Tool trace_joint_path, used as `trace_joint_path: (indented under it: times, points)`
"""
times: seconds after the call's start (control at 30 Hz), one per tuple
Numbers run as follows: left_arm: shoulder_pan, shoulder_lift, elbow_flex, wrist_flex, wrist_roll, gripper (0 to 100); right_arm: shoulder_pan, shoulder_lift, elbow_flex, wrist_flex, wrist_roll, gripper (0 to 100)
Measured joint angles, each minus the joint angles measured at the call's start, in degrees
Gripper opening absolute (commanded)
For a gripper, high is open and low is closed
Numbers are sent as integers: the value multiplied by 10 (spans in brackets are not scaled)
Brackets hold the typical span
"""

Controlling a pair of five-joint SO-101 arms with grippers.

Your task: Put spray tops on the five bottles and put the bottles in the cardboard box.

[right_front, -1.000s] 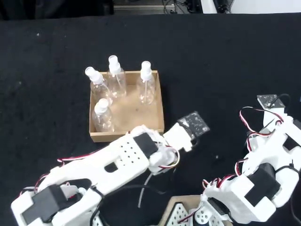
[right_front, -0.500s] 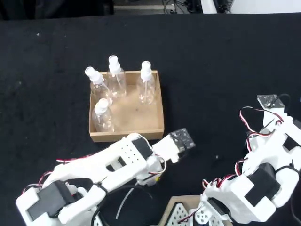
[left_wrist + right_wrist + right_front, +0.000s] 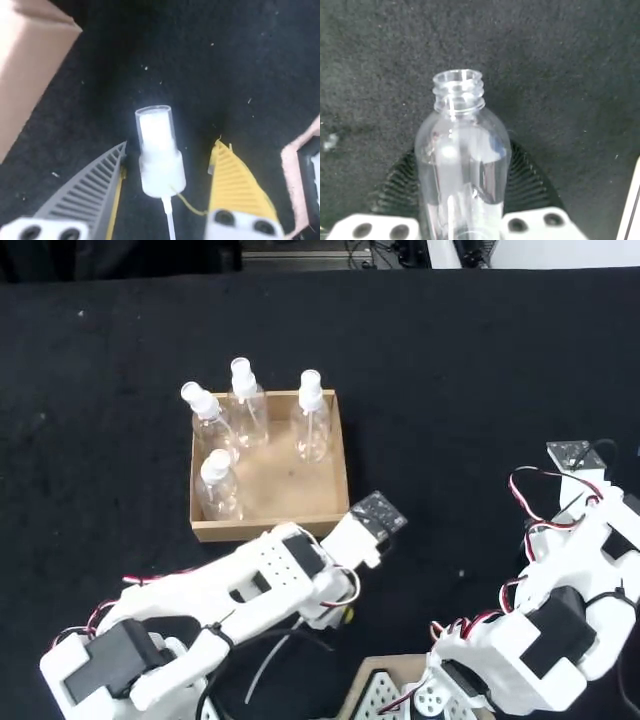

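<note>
Black ribbed fingers (image 3: 395,192) of your right end effector (image 3: 464,167) are closed on a clear plastic bottle (image 3: 462,130), one finger against each side of its body. The bottle's threaded neck is bare and open, and it points away from the wrist over the black cloth desk (image 3: 570,60). From above, your right arm (image 3: 560,625) sits folded at the near right of the desk.

A little farther out, your left end effector (image 3: 169,149) is spread wide around a white spray top with a clear cap (image 3: 159,155). The top lies in line with the jaws, with its cap end away from the wrist and its thin dip tube (image 3: 169,220) running back toward it. A dark gap shows on each side, so neither the grey finger (image 3: 85,195) nor the yellow finger (image 3: 235,190) touches it. From above, your left arm (image 3: 250,590) stretches across the near middle of the desk, and its tip is close to the near right corner of the brown cardboard box (image 3: 270,528).

Beyond that, four bottles stand upright inside the box — one bottle (image 3: 219,488) at the near left corner and three bottles (image 3: 247,405) along the far wall. Each of them wears a white spray top.
</note>
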Motion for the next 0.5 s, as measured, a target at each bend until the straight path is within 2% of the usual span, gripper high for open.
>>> trace_joint_path:
  times: [0.13,0.3,0.5]
  points:
    - [-2,0,6,-12,1,237,0,0,0,0,0,11]
    - [-2,-1,7,-5,3,98,0,0,0,0,0,11]
    - [-1,-2,-3,23,3,30,0,0,0,0,0,11]
